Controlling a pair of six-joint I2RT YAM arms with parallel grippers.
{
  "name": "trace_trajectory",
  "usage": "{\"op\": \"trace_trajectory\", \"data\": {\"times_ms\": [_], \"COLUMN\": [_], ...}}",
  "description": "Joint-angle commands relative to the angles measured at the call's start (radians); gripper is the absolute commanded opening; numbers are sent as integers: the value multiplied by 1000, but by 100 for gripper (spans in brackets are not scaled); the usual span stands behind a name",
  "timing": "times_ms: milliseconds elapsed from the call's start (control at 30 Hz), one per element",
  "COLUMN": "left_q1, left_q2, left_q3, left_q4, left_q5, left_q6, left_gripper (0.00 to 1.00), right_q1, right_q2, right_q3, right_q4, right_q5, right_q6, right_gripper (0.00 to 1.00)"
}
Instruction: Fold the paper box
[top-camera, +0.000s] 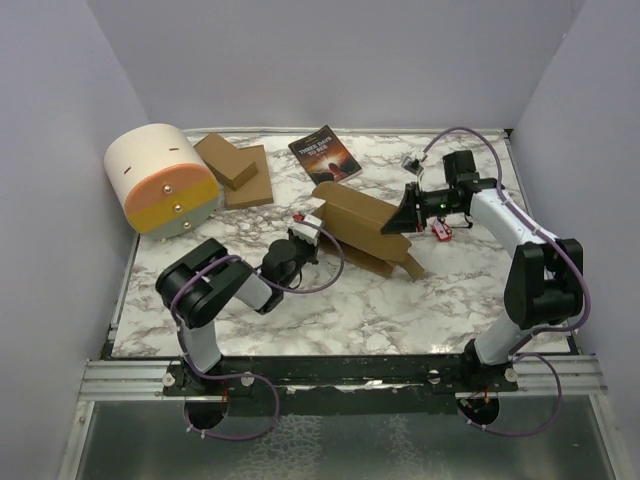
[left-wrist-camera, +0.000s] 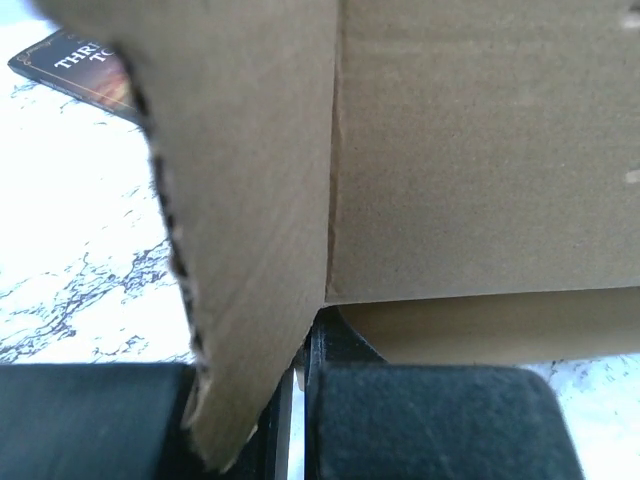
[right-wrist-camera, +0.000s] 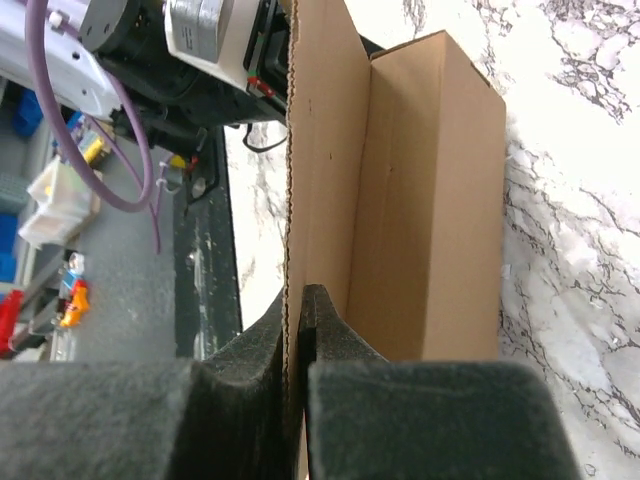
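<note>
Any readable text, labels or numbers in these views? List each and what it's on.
"THR…" above "TO…": white capitals on the dark-covered book, left wrist view; the rest is hidden behind the plain brown cardboard paper box.
Same book in the top view: title lines too small to read.
Paper box, stack of flat brown cardboard pieces, cream and orange rounded container: no print visible.

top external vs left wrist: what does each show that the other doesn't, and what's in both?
Top external only: both arms, the right end effector gripping the box at one end, the cardboard stack and the cream-and-orange container.
Left wrist only: a close-up of the left end effector closed on a flap with a ragged cut edge, plus a crease running up the panel.
Both: box, book, marble table.
</note>
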Motion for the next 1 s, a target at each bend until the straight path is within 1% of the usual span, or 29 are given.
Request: {"op": "trace_trajectory", "data": {"times_ms": [0, 100, 200, 300, 433, 533, 700, 833, 967], "left_q1": [0, 6, 9, 15, 23, 25, 26, 25, 25], "left_q2": [-138, -207, -243, -257, -250, -238, -233, -235, -240], "left_q3": [55, 105, 142, 197, 278, 326, 359, 363, 355], "left_q4": [-297, -520, -663, -809, -1002, -1115, -1199, -1198, -1178], "left_q5": [114, 174, 229, 251, 266, 267, 217, 165, 145], "left_q6": [-30, -72, -87, -93, -103, -113, -147, -163, -166], "left_gripper": [0, 0, 0, 0, 0, 0, 1, 7, 11], "right_q1": [3, 3, 3, 3, 3, 2, 0, -4, -9], "right_q2": [26, 49, 59, 68, 92, 106, 124, 138, 141], "right_q3": [104, 176, 212, 202, 149, 115, 91, 66, 51], "right_q4": [-34, -84, -77, -43, -2, 30, 65, 97, 118], "right_q5": [-40, -68, -70, -37, 6, 17, 11, 9, 17], "right_q6": [136, 154, 183, 205, 206, 215, 237, 255, 259], "right_gripper": [2, 2, 2, 2, 3, 3, 3, 3, 3]}}
